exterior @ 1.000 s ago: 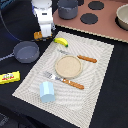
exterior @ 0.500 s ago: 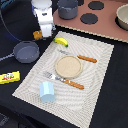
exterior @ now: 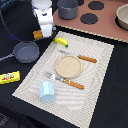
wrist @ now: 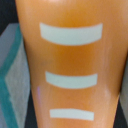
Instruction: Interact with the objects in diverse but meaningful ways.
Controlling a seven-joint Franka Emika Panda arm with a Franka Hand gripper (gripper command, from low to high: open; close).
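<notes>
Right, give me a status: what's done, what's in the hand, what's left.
In hand: the hand appears to hold an orange-brown bread loaf, which fills the wrist view, near the placemat's corner. Done: nothing else looks finished; the loaf is not yet set down. Left untouched: banana, dark pot, blue cup, yellow packet, plus plate, fork and knife.

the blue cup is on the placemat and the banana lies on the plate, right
Not quite. In the exterior view the banana lies on the placemat near its far corner, clear of the plate. The blue cup is on the placemat.
</notes>
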